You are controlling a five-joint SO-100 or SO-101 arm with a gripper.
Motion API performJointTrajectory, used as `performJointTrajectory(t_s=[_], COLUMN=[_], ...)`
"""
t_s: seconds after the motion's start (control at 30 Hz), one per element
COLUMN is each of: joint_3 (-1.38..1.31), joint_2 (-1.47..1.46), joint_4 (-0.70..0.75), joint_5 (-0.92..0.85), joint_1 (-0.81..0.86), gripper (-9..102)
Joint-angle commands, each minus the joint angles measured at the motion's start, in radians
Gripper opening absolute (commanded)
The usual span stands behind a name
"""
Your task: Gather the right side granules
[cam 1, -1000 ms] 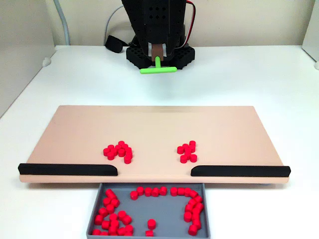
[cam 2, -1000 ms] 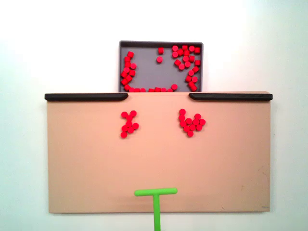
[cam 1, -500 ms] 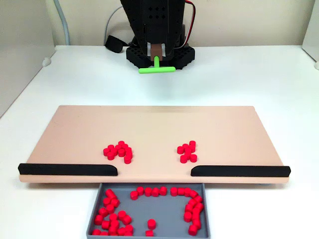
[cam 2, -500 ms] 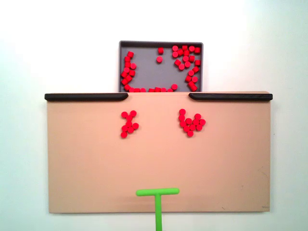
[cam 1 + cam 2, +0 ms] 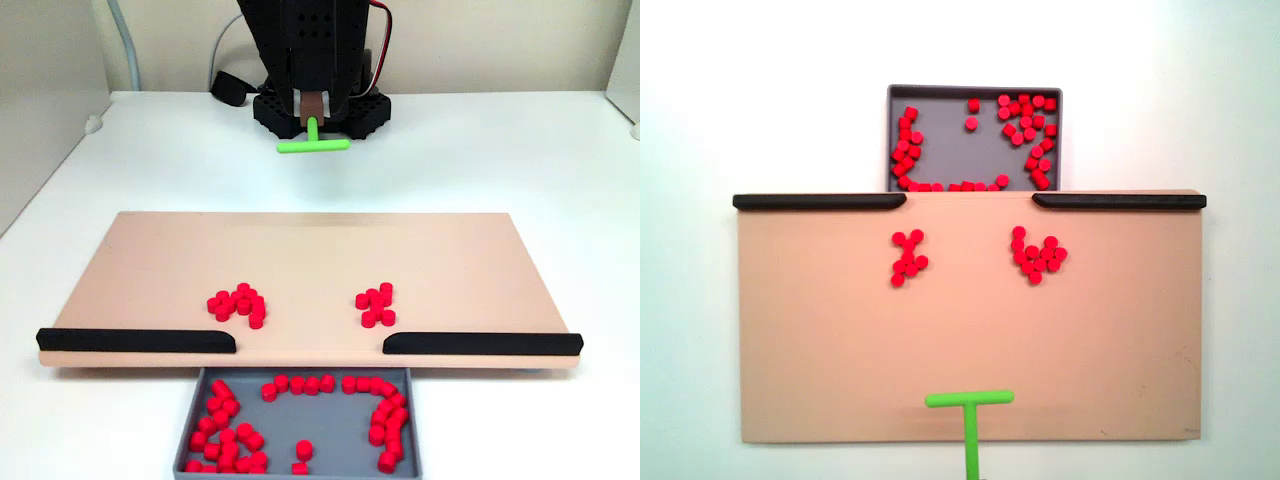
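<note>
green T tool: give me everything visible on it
The green T tool is a bright green, plastic-looking piece: a straight stem ending in a short crossbar. In a fixed view its stem runs up into a brown block held in the black arm's pincer. The crossbar lies level, parallel to the tan board's near edge, over its bare lower middle, well short of both red pellet groups. It is not touching the board.
</note>
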Motion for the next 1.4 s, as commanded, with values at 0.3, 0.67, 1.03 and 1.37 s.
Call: performJointTrajectory(t_s=[0.3,0.67,1.03,1.37], joint_3=[-0.080,-0.368,-0.572,-0.712], joint_2=[-0.058,-0.353,-0.601,-0.756], joint_4=[-0.006,0.006,0.002,-0.006], joint_5=[-0.247,-0.907,-1.603,-1.973], joint_1=[0.104,0.308,0.394,0.403], gripper=[0,0,0,0])
